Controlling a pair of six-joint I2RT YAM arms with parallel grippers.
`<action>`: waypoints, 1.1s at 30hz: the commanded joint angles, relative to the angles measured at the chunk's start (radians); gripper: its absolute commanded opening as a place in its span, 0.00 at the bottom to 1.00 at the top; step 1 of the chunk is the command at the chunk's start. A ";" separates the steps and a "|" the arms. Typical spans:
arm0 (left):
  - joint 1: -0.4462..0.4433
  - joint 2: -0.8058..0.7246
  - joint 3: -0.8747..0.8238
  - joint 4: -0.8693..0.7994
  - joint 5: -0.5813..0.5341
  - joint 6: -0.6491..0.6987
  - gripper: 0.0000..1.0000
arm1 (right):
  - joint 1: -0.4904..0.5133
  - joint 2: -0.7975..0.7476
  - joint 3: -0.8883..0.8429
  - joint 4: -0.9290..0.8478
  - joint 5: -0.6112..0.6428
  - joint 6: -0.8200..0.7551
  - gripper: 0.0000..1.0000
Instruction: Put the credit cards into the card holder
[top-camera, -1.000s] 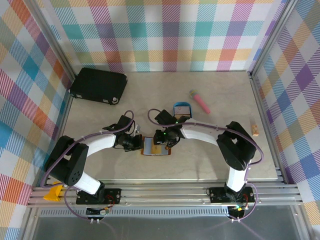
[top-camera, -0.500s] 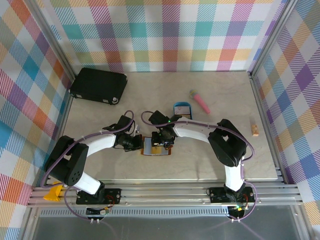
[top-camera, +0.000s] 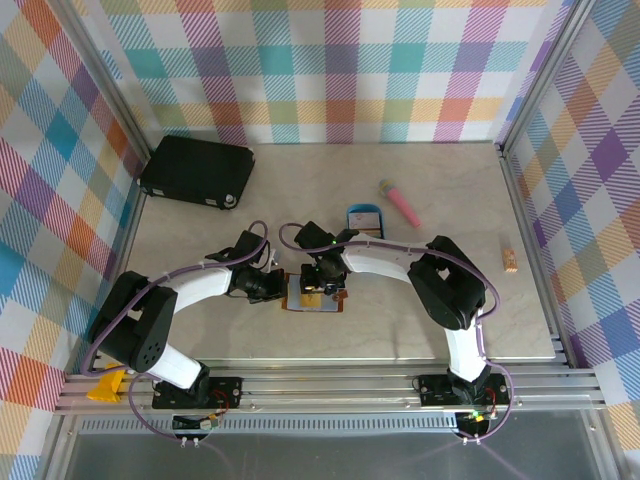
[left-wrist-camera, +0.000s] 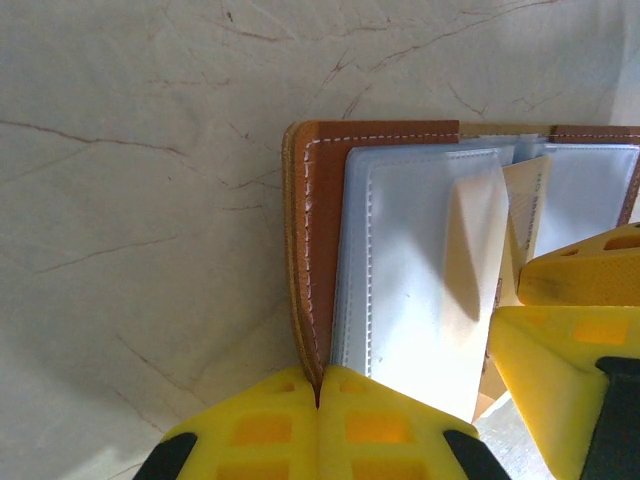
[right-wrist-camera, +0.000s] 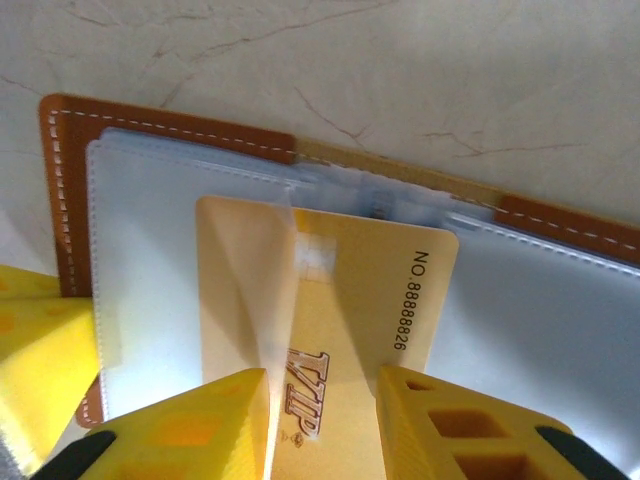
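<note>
Clenched left gripper (left-wrist-camera: 320, 398) pins the card holder (left-wrist-camera: 316, 200) flat. Right gripper (right-wrist-camera: 322, 405) pushes the gold VIP card (right-wrist-camera: 370, 290), feeding a pocket.

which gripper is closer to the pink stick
Right. The right gripper is over the middle of the card holder, down-left of the pink stick. The left gripper pinches the holder's left edge, farther from the stick.
</note>
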 joint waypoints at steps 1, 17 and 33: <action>0.005 0.020 -0.002 -0.020 0.012 0.019 0.00 | 0.011 0.016 0.004 0.034 -0.040 0.005 0.34; 0.005 0.016 0.005 -0.035 -0.001 0.022 0.00 | 0.011 -0.098 -0.001 -0.048 0.061 0.029 0.33; 0.006 -0.011 -0.003 -0.031 0.011 0.023 0.00 | 0.011 -0.015 0.017 -0.053 0.028 0.035 0.34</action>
